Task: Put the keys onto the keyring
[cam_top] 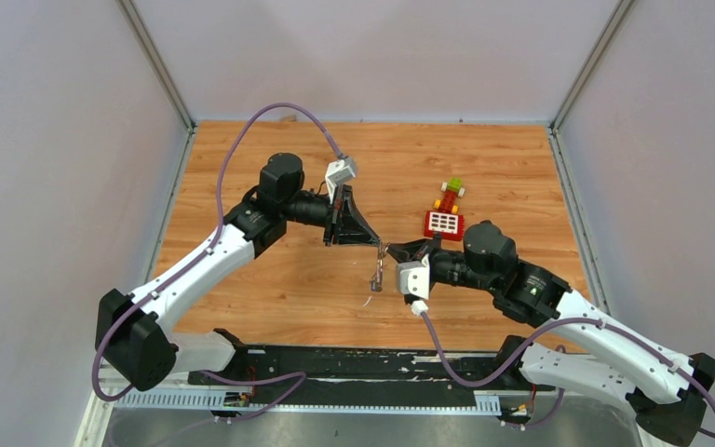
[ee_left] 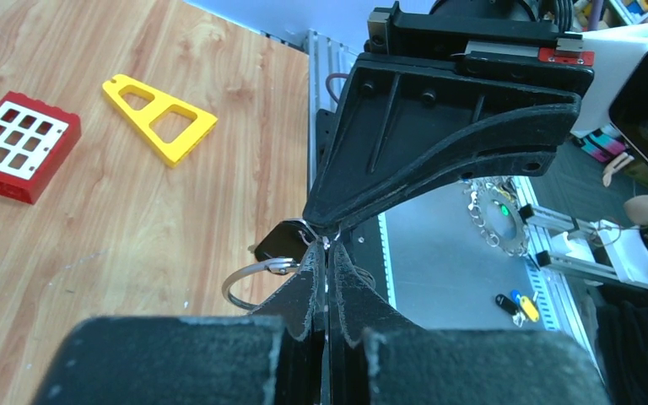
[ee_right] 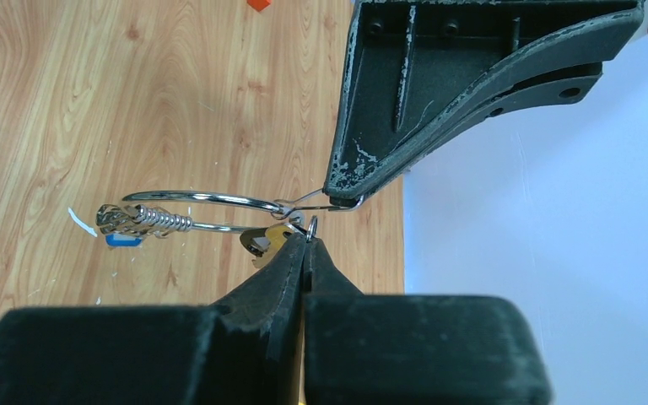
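My two grippers meet tip to tip above the middle of the wooden table. The left gripper (cam_top: 379,244) (ee_left: 327,251) is shut on the wire of the keyring (ee_right: 202,199), a thin silver ring that also shows in the left wrist view (ee_left: 249,283). The ring hangs below the tips (cam_top: 375,279) with a spring piece and a blue tag (ee_right: 122,240). The right gripper (cam_top: 389,250) (ee_right: 306,240) is shut on the key, whose silver blade (ee_right: 266,240) and black head (ee_left: 280,240) show beside the tips. The key touches the ring's wire.
A red block with a white grid (cam_top: 444,223) (ee_left: 17,143) lies right of the grippers, with a small green, yellow and red block stack (cam_top: 450,193) behind it. A yellow triangular frame (ee_left: 162,118) lies near the table's front edge. The black base rail (cam_top: 354,363) runs along the front.
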